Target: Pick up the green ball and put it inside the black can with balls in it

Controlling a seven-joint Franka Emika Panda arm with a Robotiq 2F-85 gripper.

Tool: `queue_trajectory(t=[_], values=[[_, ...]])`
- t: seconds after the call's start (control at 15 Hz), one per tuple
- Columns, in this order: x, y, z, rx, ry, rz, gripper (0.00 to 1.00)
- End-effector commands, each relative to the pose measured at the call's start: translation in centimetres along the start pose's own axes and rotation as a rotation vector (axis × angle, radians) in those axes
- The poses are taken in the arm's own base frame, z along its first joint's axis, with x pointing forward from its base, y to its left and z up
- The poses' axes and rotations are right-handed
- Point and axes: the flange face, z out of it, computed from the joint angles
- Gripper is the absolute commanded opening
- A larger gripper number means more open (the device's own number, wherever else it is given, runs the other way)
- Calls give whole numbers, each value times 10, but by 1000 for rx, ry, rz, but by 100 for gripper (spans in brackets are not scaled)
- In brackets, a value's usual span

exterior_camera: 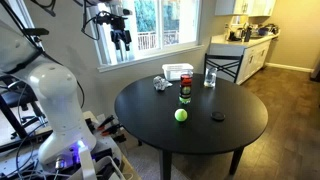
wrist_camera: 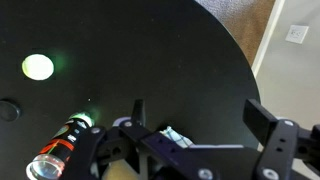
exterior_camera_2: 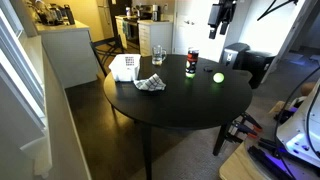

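Observation:
The green ball [exterior_camera: 181,115] lies on the round black table [exterior_camera: 240,135], just in front of the black can [exterior_camera: 185,90], which stands upright with a red band near its top. Both show in the other exterior view too: the ball [exterior_camera_2: 218,77] and the can [exterior_camera_2: 191,66]. In the wrist view, looking down, the ball [wrist_camera: 38,67] is at the upper left and the can [wrist_camera: 60,150] at the lower left. My gripper [exterior_camera: 122,38] [exterior_camera_2: 218,15] hangs high above the table. Its fingers [wrist_camera: 200,115] are open and empty.
A clear glass [exterior_camera: 210,78], a white container and a crumpled cloth [exterior_camera: 160,83] stand behind the can. A small black lid [exterior_camera: 218,117] lies to the ball's right. A chair [exterior_camera: 222,66] stands at the far edge.

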Motion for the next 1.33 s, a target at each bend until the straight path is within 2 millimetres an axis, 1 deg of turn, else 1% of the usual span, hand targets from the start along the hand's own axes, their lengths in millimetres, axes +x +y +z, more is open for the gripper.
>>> queue_trajectory(t=[0.0, 0.53, 0.6, 0.67, 0.87, 1.0, 1.13, 1.27], values=[[0, 0, -1, 0, -1, 0, 100], [1, -2, -3, 3, 2, -5, 100], [-2, -1, -4, 10, 10, -15, 100], [-6, 5, -3, 11, 17, -20, 100], [-20, 29, -5, 6, 46, -61, 100], [-32, 51, -6, 5, 58, -89, 100], [-46, 79, -6, -2, 77, -120, 100], [-55, 106, -3, -8, 102, -158, 100]])
